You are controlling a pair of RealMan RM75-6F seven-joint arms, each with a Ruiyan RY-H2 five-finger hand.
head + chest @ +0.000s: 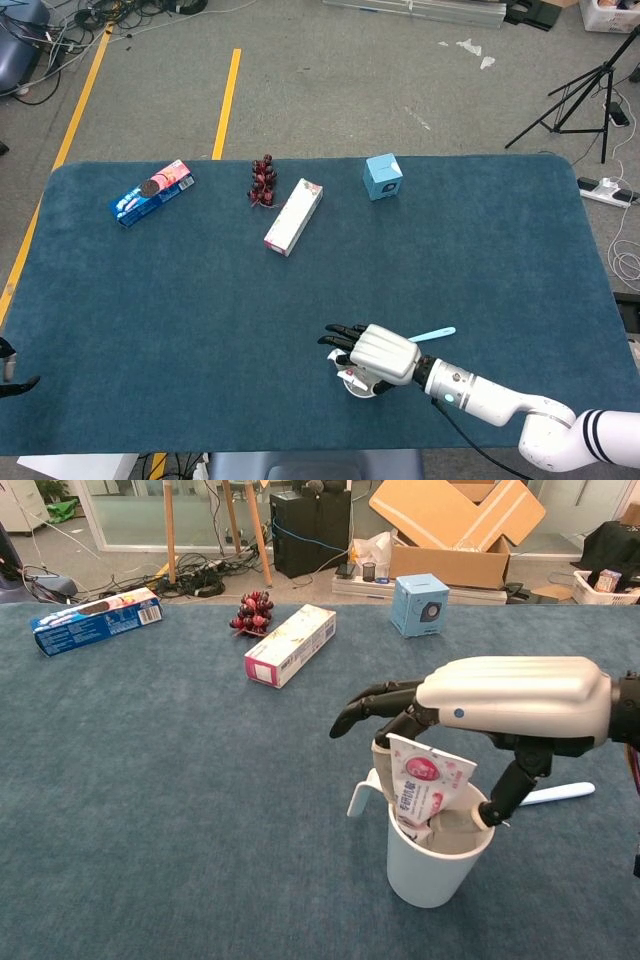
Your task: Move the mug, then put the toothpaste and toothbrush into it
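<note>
A dark blue cloth-covered table [200, 320] seen from above in the head view and from low at its near edge in the chest view. One white mug [438, 855] stands upright near the front edge, right of centre, its handle pointing left. Two robot hands are visible, the right one white-backed with dark fingers, poised directly over the mug. It pinches one toothpaste tube [420, 785], white and pink, between thumb and a finger, while its other fingers [365, 702] stretch out to the left. The tube's lower part is inside the mug; its flat crimped end sticks up above the rim, tilted. One toothbrush [555, 793], pale blue, lies flat on the table just right of the mug, partly hidden behind the hand. Only the left hand's dark fingers appear, at the left edge of the head view.

Along the far side sit four other things, one of each: a blue biscuit box [150, 193] at far left, a bunch of dark red grapes [263, 180], a long white and pink carton [293, 217] just beside the grapes, and a small light blue cube box [383, 176] further right
</note>
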